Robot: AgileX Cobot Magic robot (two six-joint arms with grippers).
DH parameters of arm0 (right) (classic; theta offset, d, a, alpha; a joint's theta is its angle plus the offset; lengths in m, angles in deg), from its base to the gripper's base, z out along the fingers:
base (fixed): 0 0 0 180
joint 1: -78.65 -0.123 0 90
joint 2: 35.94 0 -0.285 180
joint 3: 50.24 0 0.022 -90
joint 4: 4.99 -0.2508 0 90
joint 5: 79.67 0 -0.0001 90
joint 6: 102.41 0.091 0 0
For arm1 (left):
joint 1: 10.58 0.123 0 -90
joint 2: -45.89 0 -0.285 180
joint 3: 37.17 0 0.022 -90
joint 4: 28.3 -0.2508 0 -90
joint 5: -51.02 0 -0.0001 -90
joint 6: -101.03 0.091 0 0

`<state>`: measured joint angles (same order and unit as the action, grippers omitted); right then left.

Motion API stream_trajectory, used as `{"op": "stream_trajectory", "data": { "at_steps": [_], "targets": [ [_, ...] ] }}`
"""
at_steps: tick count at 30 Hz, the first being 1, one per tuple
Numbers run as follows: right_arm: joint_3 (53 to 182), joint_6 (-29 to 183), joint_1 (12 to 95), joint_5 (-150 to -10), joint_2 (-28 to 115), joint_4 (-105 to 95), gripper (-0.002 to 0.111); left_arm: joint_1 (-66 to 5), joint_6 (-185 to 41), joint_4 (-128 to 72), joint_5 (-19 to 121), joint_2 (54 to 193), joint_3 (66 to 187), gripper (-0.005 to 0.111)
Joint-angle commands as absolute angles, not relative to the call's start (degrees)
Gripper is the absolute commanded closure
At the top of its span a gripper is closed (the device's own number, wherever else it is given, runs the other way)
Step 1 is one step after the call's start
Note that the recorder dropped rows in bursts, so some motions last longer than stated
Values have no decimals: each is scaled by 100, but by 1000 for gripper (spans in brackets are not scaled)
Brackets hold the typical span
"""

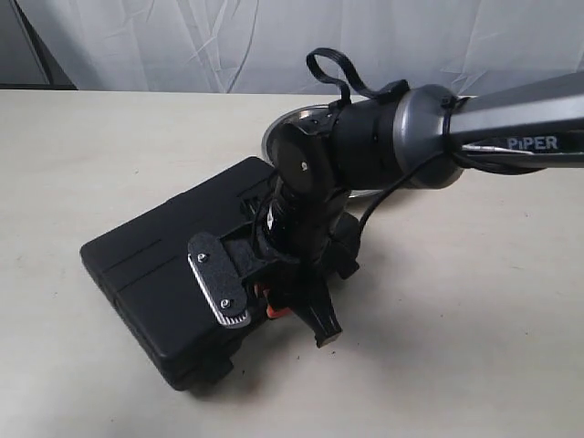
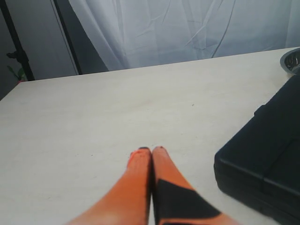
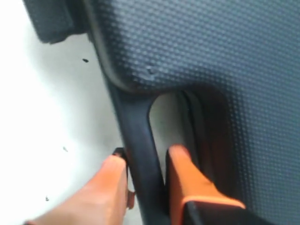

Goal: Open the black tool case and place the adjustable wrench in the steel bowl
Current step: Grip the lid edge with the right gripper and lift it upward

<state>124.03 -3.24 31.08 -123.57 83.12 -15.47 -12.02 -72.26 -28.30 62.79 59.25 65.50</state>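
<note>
The black tool case [image 1: 164, 265] lies shut on the table, its lid flat. My right gripper [image 1: 274, 306] reaches across to its near edge. In the right wrist view the right gripper [image 3: 145, 157] is closing on the case's slot handle [image 3: 138, 126], with one orange finger in the slot and the other outside the bar. The steel bowl [image 1: 287, 123] sits behind the case, mostly hidden by the right arm. My left gripper [image 2: 152, 150] is shut and holds nothing, well above bare table beside the case [image 2: 267, 154]; the bowl's rim [image 2: 293, 60] shows beyond. No adjustable wrench is in view.
The pale table [image 1: 474, 301] stretches out on every side of the case. A white curtain [image 1: 228, 41] hangs behind the far edge. The right arm [image 1: 493, 132] crosses over the bowl.
</note>
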Motion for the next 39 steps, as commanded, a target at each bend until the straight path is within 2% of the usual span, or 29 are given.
{"op": "stream_trajectory", "data": {
  "at_steps": [1, 12, 20, 39],
  "targets": [
    [12433, -182, 3123, -12243, 8075, -1559, 109, -1239, -7247, -2830, 6218, 5903, 6561, 106],
    [12433, -359, 3123, -12320, 8063, -1626, 109, -1239, -7247, -2830, 6218, 5903, 6561, 106],
    [12433, -934, 3123, -12423, 8172, -2514, 109, -1239, -7247, -2830, 6218, 5903, 6561, 106],
    [12433, -961, 2587, -12767, 8333, -3058, 109, -1239, -7247, -2830, 6218, 5903, 6561, 106]
  ]
}}
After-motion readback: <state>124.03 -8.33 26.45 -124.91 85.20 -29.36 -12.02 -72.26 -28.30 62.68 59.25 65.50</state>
